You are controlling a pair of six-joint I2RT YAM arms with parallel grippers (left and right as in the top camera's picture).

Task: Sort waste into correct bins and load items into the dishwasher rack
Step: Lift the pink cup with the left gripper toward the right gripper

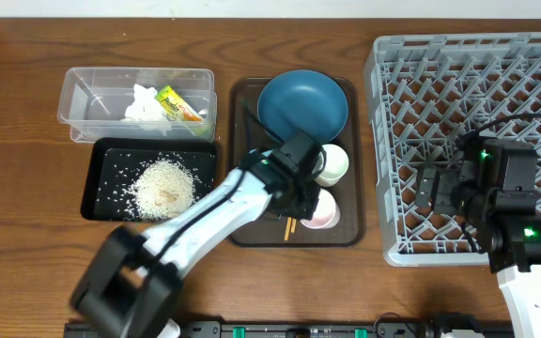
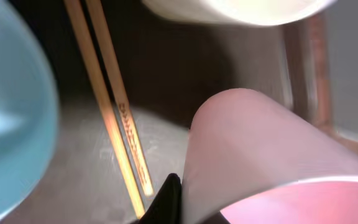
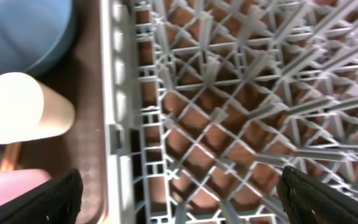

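Right fingers (image 3: 45, 200): spread wide, empty, hovering over the near left corner of the dishwasher rack (image 1: 533, 75). No dish is visible in the rack.

Left fingers (image 2: 168, 199): two dark tips show, one outside and one inside the wall of the pink cup (image 2: 260, 155). Wrist view is blurred, so I cannot tell whether they are clamped on it.

The pink cup sits at the near end of the brown serving tray (image 1: 346, 235). The wooden chopsticks (image 2: 114, 124) lie just beside it, with the light blue bowl (image 2: 11, 112) on their other side. Farther along the tray are the pale cup (image 1: 332, 161), then the dark blue plate (image 1: 301, 103).

Left, on the surface (image 1: 26, 263): the black tray (image 1: 101, 202) holds the rice (image 1: 162, 183). Beyond it, the clear tub (image 1: 78, 99) holds the crumpled tissue (image 1: 142, 103) and the snack wrapper (image 1: 178, 103).

Judgement: waste sorting looks done. Loading has not begun, and all five items remain. The pink cup is probably first.
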